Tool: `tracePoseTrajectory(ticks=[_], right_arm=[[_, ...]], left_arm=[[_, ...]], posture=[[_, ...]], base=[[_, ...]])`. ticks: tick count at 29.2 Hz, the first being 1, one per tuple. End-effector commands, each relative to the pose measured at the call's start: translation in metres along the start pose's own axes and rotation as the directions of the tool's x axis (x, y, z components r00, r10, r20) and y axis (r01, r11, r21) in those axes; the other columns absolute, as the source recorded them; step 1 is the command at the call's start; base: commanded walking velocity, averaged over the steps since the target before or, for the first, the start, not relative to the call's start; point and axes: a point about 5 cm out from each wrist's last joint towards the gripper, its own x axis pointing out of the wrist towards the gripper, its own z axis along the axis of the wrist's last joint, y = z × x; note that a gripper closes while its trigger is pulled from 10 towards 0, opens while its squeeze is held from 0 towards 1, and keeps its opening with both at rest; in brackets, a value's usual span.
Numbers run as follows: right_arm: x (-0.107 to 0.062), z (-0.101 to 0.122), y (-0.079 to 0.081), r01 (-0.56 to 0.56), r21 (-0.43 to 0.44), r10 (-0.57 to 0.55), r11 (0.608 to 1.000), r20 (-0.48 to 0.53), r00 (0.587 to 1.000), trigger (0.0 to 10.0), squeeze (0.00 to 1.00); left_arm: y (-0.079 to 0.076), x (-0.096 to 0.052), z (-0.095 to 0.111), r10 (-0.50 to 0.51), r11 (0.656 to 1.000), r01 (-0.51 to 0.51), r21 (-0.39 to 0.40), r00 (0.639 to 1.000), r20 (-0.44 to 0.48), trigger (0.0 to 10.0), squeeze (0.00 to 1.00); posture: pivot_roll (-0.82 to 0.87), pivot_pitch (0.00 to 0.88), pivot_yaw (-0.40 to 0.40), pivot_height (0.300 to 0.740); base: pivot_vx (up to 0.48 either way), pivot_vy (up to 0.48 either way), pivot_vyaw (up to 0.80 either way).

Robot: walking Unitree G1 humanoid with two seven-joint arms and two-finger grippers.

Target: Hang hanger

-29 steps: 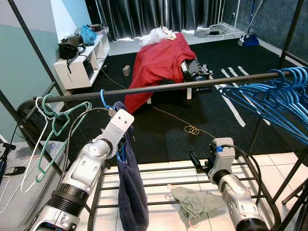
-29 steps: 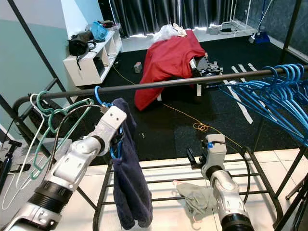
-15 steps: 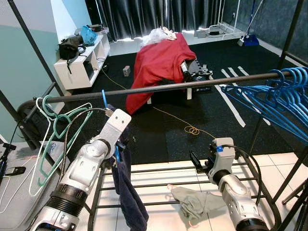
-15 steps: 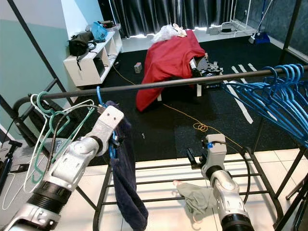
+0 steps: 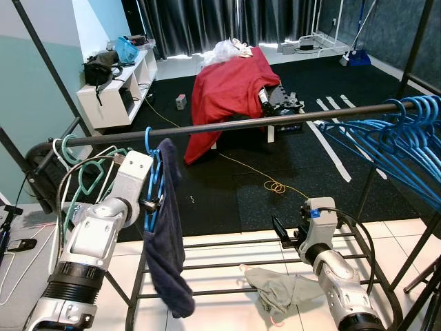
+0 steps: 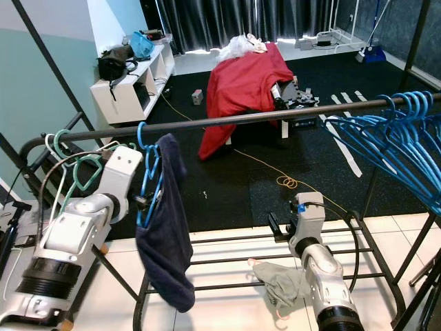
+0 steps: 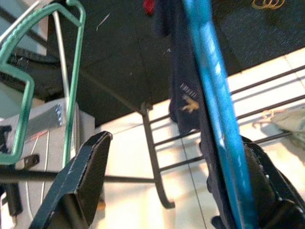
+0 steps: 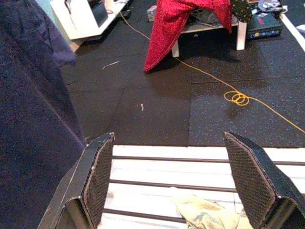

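A blue hanger carrying a dark navy garment has its hook over the black rail, near the rail's left end. My left gripper is level with the hanger's body, just to its left. In the left wrist view the fingers stand wide apart, so the gripper is open, and the blue hanger lies against one of them. My right gripper is held low over the rack's base bars. It is open with nothing between its fingers.
Green and white hangers hang at the rail's left end and a bunch of blue hangers at its right. A grey-green cloth lies on the rack's base. Beyond are a red-draped bench, a white shelf and a yellow cable.
My left arm has drawn back to the left and its fingers have opened off the blue hanger. The hanger and garment now hang from the rail. The right arm has not moved.
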Motion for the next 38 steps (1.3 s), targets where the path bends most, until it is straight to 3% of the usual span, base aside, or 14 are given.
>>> tracePoseTrajectory(ticks=[1,9,16,21,22,24,27,29,38], right_arm=[[0.0,0.0,0.004,-0.012,0.019,0.012,1.0,0.002,1.0,10.0,0.0],[0.0,0.0,0.004,-0.011,0.021,0.011,1.0,0.002,1.0,10.0,0.0],[0.0,0.0,0.004,-0.01,0.021,0.01,1.0,0.001,1.0,10.0,0.0],[0.0,0.0,0.004,-0.012,0.021,0.012,1.0,-0.003,1.0,10.0,0.0],[0.0,0.0,0.003,-0.013,0.02,0.013,1.0,-0.004,1.0,10.0,0.0],[0.0,0.0,0.003,-0.013,0.02,0.013,1.0,-0.004,1.0,10.0,0.0],[0.0,0.0,0.002,-0.013,0.019,0.013,1.0,-0.006,1.0,10.0,0.0],[0.001,0.0,0.002,-0.012,0.019,0.012,1.0,-0.007,1.0,10.0,0.0],[0.001,0.0,0.001,-0.014,0.017,0.014,1.0,-0.01,1.0,10.0,0.0]], left_arm=[[0.006,-0.003,-0.006,0.023,0.999,-0.022,0.028,0.999,-0.033,0.0,0.0],[-0.007,-0.002,-0.007,-0.036,0.998,0.038,0.059,0.999,-0.04,0.0,0.0],[-0.005,-0.003,-0.003,-0.035,0.997,0.036,0.063,0.999,-0.022,0.0,0.0],[-0.004,-0.005,0.008,-0.062,0.996,0.058,0.071,0.996,0.058,0.0,0.0],[0.0,-0.008,0.012,-0.073,0.994,0.064,0.087,0.992,0.1,0.0,0.0],[0.0,-0.008,0.012,-0.073,0.994,0.064,0.087,0.992,0.1,0.0,0.0],[0.032,-0.02,0.023,-0.053,0.998,0.047,0.034,0.976,0.211,0.0,0.0],[0.045,-0.028,0.024,-0.044,0.999,0.043,0.008,0.967,0.253,0.0,0.0],[0.045,-0.041,0.003,-0.125,0.991,0.136,-0.019,0.949,0.289,0.0,0.0]], posture=[[-0.14,0.0,0.097,0.74],[-0.15,0.0,0.099,0.74],[-0.15,0.0,0.101,0.74],[-0.15,0.0,0.095,0.74],[-0.15,0.0,0.095,0.74],[-0.15,0.0,0.095,0.74],[-0.15,0.0,0.092,0.74],[-0.15,0.0,0.092,0.74],[-0.14,0.0,0.08,0.74]], base=[[0.0,0.0,0.0],[0.0,0.0,0.0],[0.0,0.0,0.0],[0.0,0.0,0.0],[0.0,0.0,0.0],[0.0,0.0,0.0],[0.0,0.0,0.0],[0.0,0.0,0.0],[0.0,0.0,0.0]])
